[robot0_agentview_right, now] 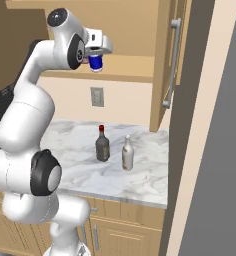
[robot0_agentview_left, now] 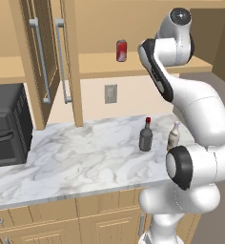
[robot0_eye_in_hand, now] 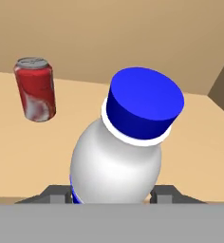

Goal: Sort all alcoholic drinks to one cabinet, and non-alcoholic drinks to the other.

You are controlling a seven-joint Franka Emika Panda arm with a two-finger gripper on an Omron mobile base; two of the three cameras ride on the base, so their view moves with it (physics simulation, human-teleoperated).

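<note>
My gripper [robot0_agentview_right: 96,52] is raised into the open wall cabinet [robot0_agentview_right: 135,67] and shut on the white bottle with the blue cap [robot0_eye_in_hand: 117,161], whose blue end [robot0_agentview_right: 95,63] pokes out below the hand. The red soda can [robot0_eye_in_hand: 35,89] stands on the cabinet's floor [robot0_agentview_left: 133,64], to the bottle's left in the hand view; it is also the red can [robot0_agentview_left: 121,50] beside the arm. On the marble counter [robot0_agentview_left: 76,157] stand the dark grey red-capped bottle [robot0_agentview_left: 146,136] [robot0_agentview_right: 102,145] and the pale beige bottle [robot0_agentview_left: 174,136] [robot0_agentview_right: 127,153], side by side.
The cabinet doors [robot0_agentview_left: 43,62] hang open to the left, and another door [robot0_agentview_right: 171,60] stands open on the right. A black microwave [robot0_agentview_left: 7,126] sits at the counter's left end. A wall outlet [robot0_agentview_left: 110,93] is behind the counter, and drawer fronts [robot0_agentview_left: 100,219] run below it.
</note>
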